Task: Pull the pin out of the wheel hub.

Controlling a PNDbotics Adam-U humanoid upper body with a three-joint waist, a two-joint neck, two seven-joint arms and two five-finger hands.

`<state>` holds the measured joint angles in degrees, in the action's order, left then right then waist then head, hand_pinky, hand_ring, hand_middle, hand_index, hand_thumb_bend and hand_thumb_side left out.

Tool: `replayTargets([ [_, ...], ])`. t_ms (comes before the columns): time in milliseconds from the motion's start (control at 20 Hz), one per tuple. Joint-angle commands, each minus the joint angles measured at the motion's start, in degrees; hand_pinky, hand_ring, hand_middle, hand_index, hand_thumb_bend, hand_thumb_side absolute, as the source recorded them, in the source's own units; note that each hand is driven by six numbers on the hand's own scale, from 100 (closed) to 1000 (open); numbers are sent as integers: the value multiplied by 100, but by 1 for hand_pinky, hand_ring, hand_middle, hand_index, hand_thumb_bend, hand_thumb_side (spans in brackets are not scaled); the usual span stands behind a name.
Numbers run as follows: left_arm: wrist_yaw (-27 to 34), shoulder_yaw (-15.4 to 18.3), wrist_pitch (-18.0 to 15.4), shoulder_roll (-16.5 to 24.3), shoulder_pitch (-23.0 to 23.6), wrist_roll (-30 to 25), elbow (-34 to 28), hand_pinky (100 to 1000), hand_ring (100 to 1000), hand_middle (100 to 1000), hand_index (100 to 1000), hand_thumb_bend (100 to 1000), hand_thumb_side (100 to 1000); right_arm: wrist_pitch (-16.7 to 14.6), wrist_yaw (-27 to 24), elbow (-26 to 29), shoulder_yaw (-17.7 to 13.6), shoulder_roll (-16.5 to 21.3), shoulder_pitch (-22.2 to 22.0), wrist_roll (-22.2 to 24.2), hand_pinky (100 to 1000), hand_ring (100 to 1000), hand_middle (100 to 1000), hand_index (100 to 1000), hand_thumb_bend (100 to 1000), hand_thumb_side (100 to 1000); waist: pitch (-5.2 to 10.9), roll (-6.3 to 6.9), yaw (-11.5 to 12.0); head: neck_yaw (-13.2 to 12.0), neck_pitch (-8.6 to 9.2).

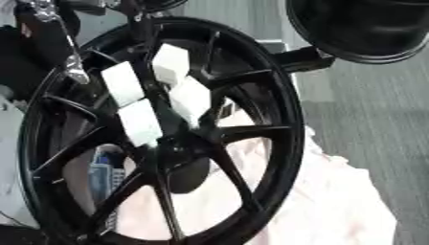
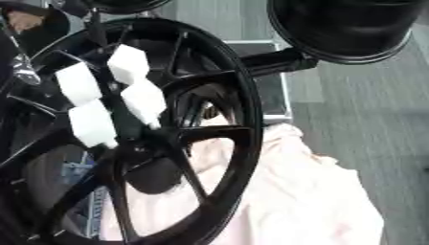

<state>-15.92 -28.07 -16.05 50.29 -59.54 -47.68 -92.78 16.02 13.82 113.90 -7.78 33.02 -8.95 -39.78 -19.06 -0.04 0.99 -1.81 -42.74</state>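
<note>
Black wheel hub (image 1: 251,129) stands upright over pale pink cloth (image 1: 335,201).
Our black and silver hand (image 1: 155,95) is at its rim; we cannot tell its finger state.

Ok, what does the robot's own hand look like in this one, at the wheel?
Only one hand shows, apparently the left: silver metal and black parts at the upper left, by the rim of the black wheel hub. A thin black link rises from it toward the top edge. No cables or markings can be made out.
</note>
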Motion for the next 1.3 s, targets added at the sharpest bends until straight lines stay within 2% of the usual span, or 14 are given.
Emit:
replayTargets([
  [50,96,33,-386,100,-62,-421,-5,805,694,613,761,755,100,-4,-58,69,-81,80,45,-41,674,702,659,683,100,470,82,9,-17,-15,17],
  [300,88,26,-422,98,-18,-429,44,802,696,627,757,746,100,-14,-87,69,-76,48,76,-65,673,701,658,682,100,470,46,8,-40,-15,59],
  [750,-97,15,-591,189,127,-348,-94,804,708,652,776,736,100,-29,-114,69,-79,-12,127,-102,670,700,657,682,100,470,-3,16,-55,52,404],
  [900,-87,15,-597,206,153,-355,-157,807,722,695,786,734,100,-29,-123,69,-76,-29,132,-108,670,700,657,682,100,470,-10,18,-60,54,500],
  [1300,130,63,-519,246,159,-349,-357,799,693,634,752,700,100,-19,-143,69,-80,-59,139,-138,667,699,658,682,100,470,-6,34,-55,31,577],
])
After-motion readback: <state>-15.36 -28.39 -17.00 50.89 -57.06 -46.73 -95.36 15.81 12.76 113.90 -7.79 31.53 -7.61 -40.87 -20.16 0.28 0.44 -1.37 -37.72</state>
